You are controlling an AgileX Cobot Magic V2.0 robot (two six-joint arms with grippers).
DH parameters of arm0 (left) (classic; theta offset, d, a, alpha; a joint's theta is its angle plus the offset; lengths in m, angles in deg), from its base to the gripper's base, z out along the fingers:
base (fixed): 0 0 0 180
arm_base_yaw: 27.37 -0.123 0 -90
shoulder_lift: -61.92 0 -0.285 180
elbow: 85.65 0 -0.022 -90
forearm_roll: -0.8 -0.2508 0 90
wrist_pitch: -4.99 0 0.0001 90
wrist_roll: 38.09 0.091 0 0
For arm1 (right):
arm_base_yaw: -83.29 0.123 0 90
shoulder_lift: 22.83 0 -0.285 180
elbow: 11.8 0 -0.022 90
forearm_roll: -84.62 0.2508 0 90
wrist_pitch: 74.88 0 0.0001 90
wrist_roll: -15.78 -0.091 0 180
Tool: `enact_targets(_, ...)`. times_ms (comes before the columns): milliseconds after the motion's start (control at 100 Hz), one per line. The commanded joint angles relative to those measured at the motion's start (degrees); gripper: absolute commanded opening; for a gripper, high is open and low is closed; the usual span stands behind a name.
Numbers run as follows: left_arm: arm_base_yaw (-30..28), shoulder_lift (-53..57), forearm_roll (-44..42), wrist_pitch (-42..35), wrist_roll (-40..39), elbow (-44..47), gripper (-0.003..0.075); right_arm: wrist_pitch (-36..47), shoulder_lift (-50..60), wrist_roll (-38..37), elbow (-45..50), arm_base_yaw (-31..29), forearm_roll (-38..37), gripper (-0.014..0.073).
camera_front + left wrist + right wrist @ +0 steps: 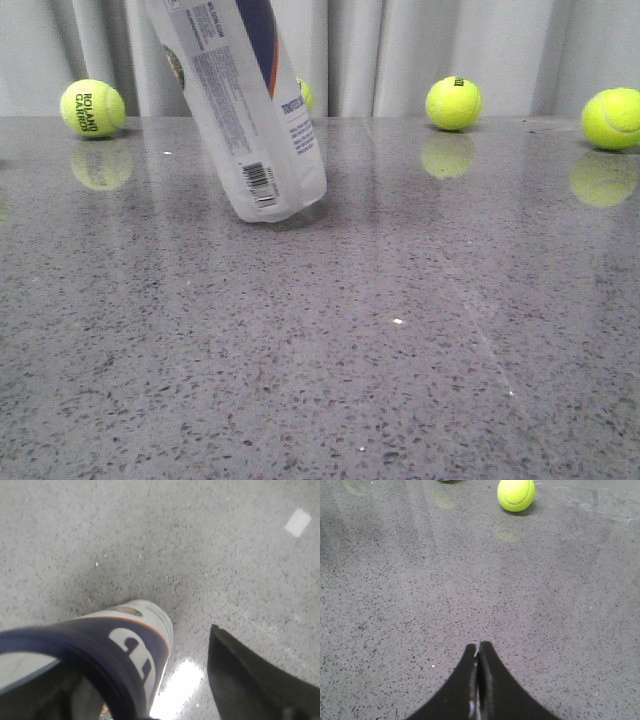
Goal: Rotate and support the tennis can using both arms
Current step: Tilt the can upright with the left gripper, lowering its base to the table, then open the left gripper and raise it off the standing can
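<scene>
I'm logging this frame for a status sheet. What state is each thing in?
tennis can: tilted, one bottom edge on the table, top out of view
left gripper: open around the tennis can
right gripper: shut, empty, over bare table
tennis balls: resting on the table's far side

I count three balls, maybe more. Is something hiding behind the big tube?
Yes. A bit of a fourth yellow-green tennis ball peeks out behind the tilted tennis can, at the back of the table. The can covers most of it.
</scene>
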Motion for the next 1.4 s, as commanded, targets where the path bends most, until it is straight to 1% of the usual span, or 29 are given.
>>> enact_targets(0, 0.4, 2.1, 2.9, 1.1, -0.6, -3.3, 0.0407, 3.6, -0.7, 0.2, -1.4, 0.0, -3.0, -0.0067)
enact_targets(220, 0.4, 1.6, 7.4, 1.1, 0.3, -4.7, 0.0407, 3.6, -0.7, 0.2, -1.4, 0.0, -3.0, -0.0067)
enact_targets(420, 0.7, 1.6, 7.7, 1.1, 0.4, -4.7, 0.0407, 3.7, -0.7, 0.2, -1.4, 0.0, -3.0, -0.0067)
enact_targets(690, 0.7, 1.6, 10.8, 1.0, 1.7, -6.1, 0.0407, 3.7, -0.7, 0.2, -1.4, 0.0, -3.0, -0.0067)
enact_targets(790, 0.5, 2.9, 11.1, -1.3, 1.7, -6.2, 0.0403, 3.7, -0.7, 0.2, -1.4, 0.0, -3.0, -0.0067)
enact_targets(840, 0.5, 3.9, 11.5, -2.4, 1.7, -6.2, 0.0379, 3.7, -0.7, 0.2, -1.4, 0.0, -3.0, -0.0067)
enact_targets(910, 0.5, 5.6, 11.5, -4.4, 1.6, -6.1, 0.03, 3.6, -0.7, 0.2, -1.4, 0.0, -3.0, -0.0067)
enact_targets(1090, 0.5, 11.2, 11.5, -10.2, 1.5, -1.9, -0.0014, 3.6, -0.7, 0.2, -1.4, 0.0, -3.0, -0.0067)
enact_targets(1260, 0.5, 17.7, 11.2, -15.3, 1.5, 5.6, -0.002, 3.6, -0.7, 0.2, -1.4, 0.0, -3.0, -0.0067)
enact_targets(1390, 0.5, 21.6, 8.4, -18.3, 1.5, 12.4, -0.002, 3.6, -0.7, 0.2, -1.4, 0.0, -3.0, -0.0067)
